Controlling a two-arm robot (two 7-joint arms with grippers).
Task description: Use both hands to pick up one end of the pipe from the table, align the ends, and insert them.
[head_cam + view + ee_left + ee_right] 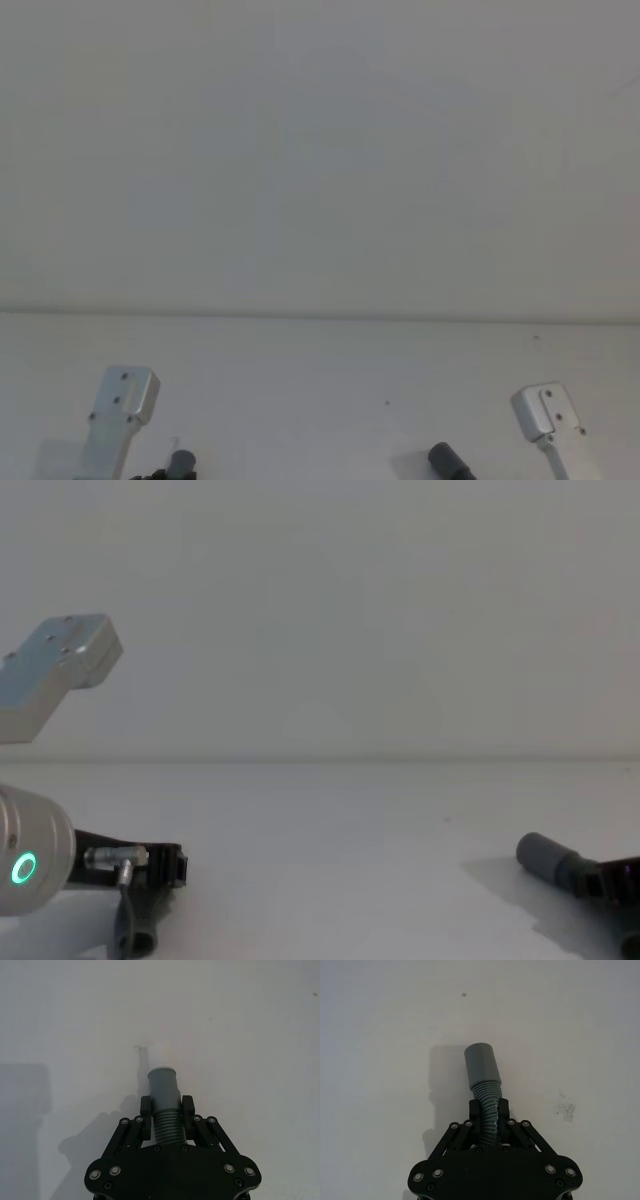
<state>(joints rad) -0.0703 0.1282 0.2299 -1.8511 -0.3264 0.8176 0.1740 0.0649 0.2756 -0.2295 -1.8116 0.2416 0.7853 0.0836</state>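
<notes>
Hose pieces sit one in each gripper, well apart, with bare white table (320, 400) between them and a pale wall (320, 150) behind.

The left gripper (166, 1106) has its fingers (146, 1108) drawn in tight on the ribbed body of the left hose (167, 1127), right behind the cuff. The left cuff (163, 1087) pokes out past the fingertips, smooth grey with a paler rim at its tip. In the chest view this gripper is low on the left, beside a silver wrist (30, 865) with a green ring (24, 869) lit.

The right gripper (489, 1109) is pinched shut on the ribs of the right hose (487, 1095), a little farther back. A short, slightly bent run of ribs shows between its fingertips and the cuff. The right cuff (480, 1062) is a plain, wider sleeve. Its shadow lies on the table just beside it. In the chest view it is low on the right, pointing in toward the middle.

Whether either cuff is clear of the table, I can't tell. A small grey smudge (566, 1108) marks the table near the right gripper.
</notes>
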